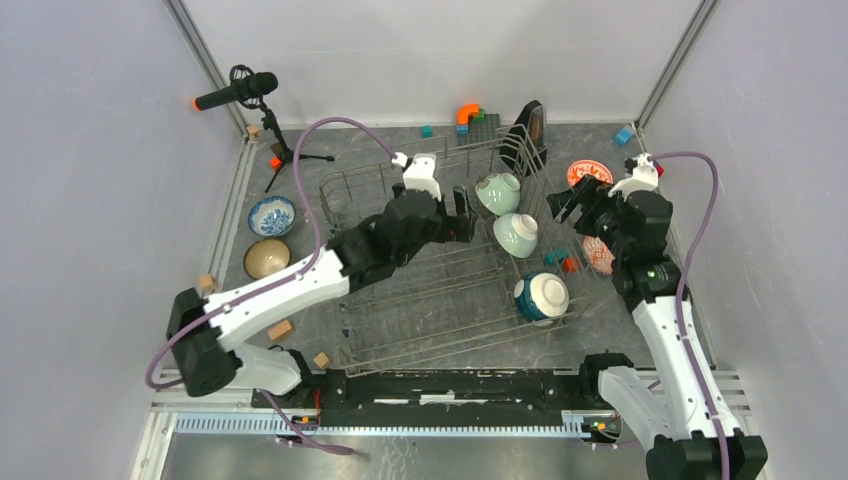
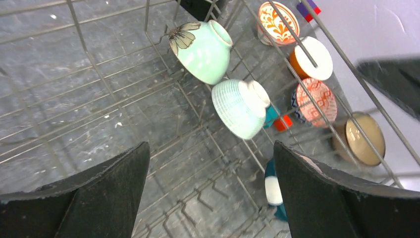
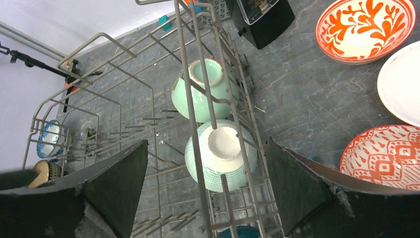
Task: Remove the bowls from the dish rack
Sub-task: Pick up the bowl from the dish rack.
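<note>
My left jaws hang apart over the dish rack [image 1: 420, 312], my right jaws apart at its right side; three bowls [image 1: 516, 234] sit inside.

You can see the dish rack [image 1: 420, 300] is thin grey metal wire, rather dull. The mint green bowl [image 2: 200, 49] looks like glazed ceramic, smooth and glossy. The fingers [image 2: 104, 193] of the left gripper [image 2: 210, 145] are black, matt and a little grainy. The table [image 3: 297, 89] looks dark and stone-like.
</note>
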